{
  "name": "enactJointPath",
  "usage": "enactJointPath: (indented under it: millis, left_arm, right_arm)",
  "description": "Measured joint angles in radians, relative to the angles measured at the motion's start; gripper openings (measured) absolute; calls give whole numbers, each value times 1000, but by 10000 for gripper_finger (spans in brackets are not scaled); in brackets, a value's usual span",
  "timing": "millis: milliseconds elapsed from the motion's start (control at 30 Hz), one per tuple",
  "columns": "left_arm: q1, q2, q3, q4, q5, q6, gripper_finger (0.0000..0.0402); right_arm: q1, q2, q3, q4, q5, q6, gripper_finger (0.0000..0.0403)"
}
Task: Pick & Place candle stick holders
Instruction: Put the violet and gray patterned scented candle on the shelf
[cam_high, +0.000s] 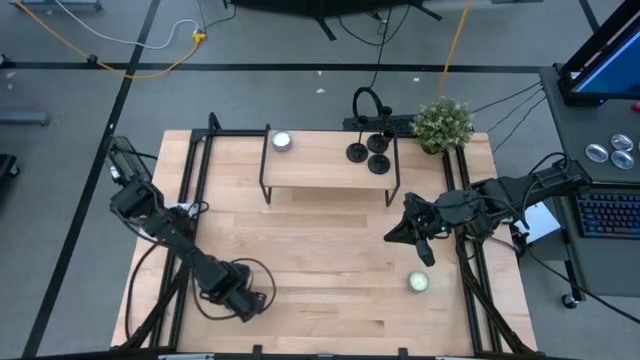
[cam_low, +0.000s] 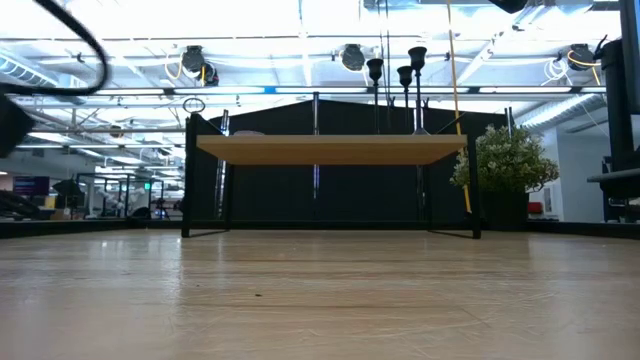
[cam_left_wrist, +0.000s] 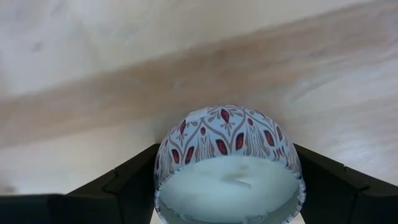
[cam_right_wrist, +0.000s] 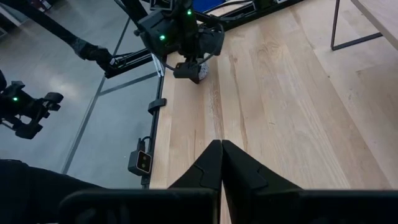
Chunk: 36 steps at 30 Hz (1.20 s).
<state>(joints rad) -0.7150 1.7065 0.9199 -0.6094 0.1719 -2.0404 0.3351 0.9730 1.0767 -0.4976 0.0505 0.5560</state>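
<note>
Already the three candle stick holders (cam_high: 368, 155) stand together on the raised wooden shelf (cam_high: 320, 168) at the back of the counter (cam_high: 330, 260), clustered near its right end, their thin stems upright in the low view (cam_low: 397, 85). Judging by that, the placing part of the task looks largely done, with no holder left down on the counter as far as the high view shows.

What remains in view are candles, not holders. A small white candle (cam_high: 281, 140) sits on the shelf toward its left end, well apart from the holders. Another pale candle (cam_high: 418, 283) rests on the counter near the right edge. The left gripper (cam_high: 243, 297), low at the front left of the counter, is closed around a patterned candle cup (cam_left_wrist: 227, 165), its dark fingers (cam_left_wrist: 127, 183) pressed against both sides of the cup.

The right gripper (cam_high: 418, 228) hangs above the counter on the right side, just behind the pale candle, and its fingers (cam_right_wrist: 208, 168) are pressed together with nothing between them.

A potted plant (cam_high: 442, 123) stands at the far right corner beside the shelf.
</note>
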Motion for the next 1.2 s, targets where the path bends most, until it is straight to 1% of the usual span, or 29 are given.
enactJointPath:
  millis: [233, 333, 400, 567, 667, 800, 933, 1067, 1200]
  left_arm:
    - [106, 2, 14, -4, 15, 177, 302]
    - [153, -5, 35, -31, 5, 262, 307]
    - [187, -16, 51, -53, 10, 316, 302]
    - [276, -60, 96, -152, 21, 447, 299]
    - [332, -88, 142, -256, 26, 529, 304]
    - [411, -105, 235, -435, 29, 657, 305]
    - [501, -105, 375, -603, 32, 798, 299]
    - [606, -105, 533, -751, -18, 915, 302]
    - [718, -106, 667, -860, -74, 1014, 307]
  right_arm:
    - [0, 0, 0, 0, 0, 0, 0]
    - [0, 0, 0, 0, 0, 0, 0]
    - [0, 0, 0, 0, 0, 0, 0]
    - [0, 0, 0, 0, 0, -8, 0]
    - [0, 0, 0, 0, 0, -19, 0]
    - [0, 0, 0, 0, 0, -27, 0]
    - [0, 0, 0, 0, 0, -41, 0]
    - [0, 0, 0, 0, 0, -52, 0]
    - [0, 0, 0, 0, 0, -63, 0]
